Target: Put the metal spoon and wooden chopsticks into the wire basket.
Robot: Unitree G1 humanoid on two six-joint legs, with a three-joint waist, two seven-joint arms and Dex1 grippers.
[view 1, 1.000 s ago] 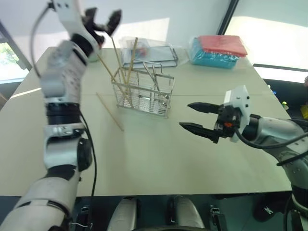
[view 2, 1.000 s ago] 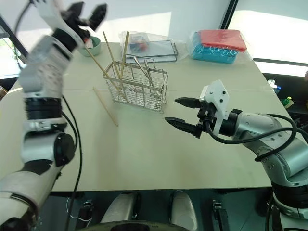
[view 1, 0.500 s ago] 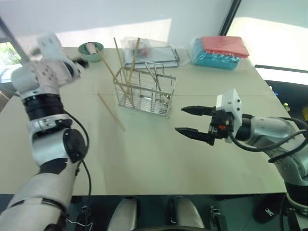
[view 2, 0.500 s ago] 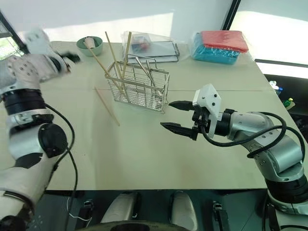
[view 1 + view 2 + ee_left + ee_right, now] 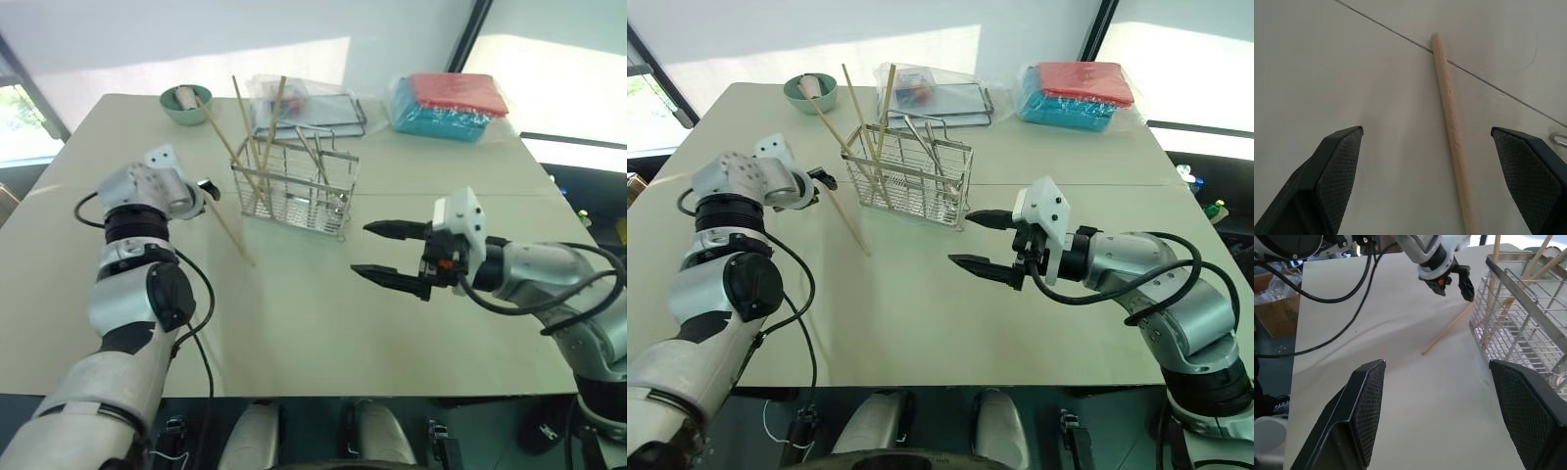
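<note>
The wire basket [image 5: 294, 188] stands upright mid-table with wooden chopsticks [image 5: 257, 125] sticking out of its left end. A thin shiny handle leaning among its wires looks like the metal spoon [image 5: 315, 162], though I cannot be sure. One more chopstick [image 5: 230, 233] lies flat on the table left of the basket. My left gripper [image 5: 207, 185] hangs low over that stick's far end, open, and the stick [image 5: 1449, 117] lies on the table between its fingers. My right gripper [image 5: 362, 249] hovers open and empty to the right of the basket, pointing toward it.
A small green bowl [image 5: 186, 103] sits at the back left. Behind the basket lies a flat tray with clear plastic bags [image 5: 312, 108], and a red and teal pack [image 5: 449, 103] at the back right. The table's seam [image 5: 1386, 30] runs past the loose stick's end.
My left arm swung down from high above the basket to just over the table at the loose chopstick's far end, staying open. The right gripper held its place.
</note>
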